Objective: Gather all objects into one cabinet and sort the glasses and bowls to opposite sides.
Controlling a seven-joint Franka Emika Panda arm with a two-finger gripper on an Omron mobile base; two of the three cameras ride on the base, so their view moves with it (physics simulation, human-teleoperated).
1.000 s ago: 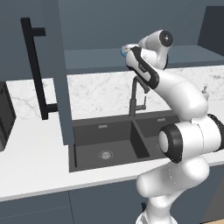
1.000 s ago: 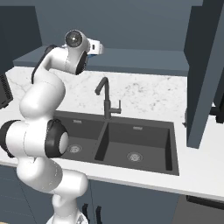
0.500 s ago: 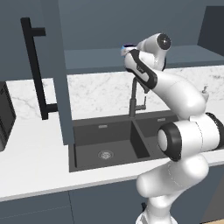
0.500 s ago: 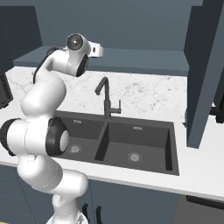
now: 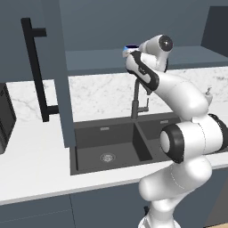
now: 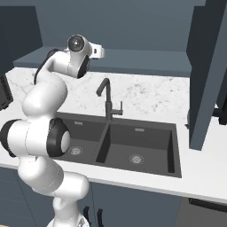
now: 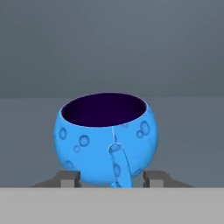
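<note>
A small blue mug with a dark inside and bubble marks stands on the cabinet shelf, close in front of the hand. My gripper is level with its base, one fingertip pressed against each side of it. In the left base view the mug shows its pale rim just past the raised hand, at the front of the slate-blue cabinet's shelf. The cabinet door hangs open with its black bar handle. In the right base view the hand reaches over the shelf.
Below the shelf are a marble counter, a dark double sink and a black faucet. A white soap dispenser stands at the right, a dark appliance at the left. An open door hangs at the right.
The hand has edged a little further toward the shelf and the blue mug. The fingers have come in against the mug's sides.
</note>
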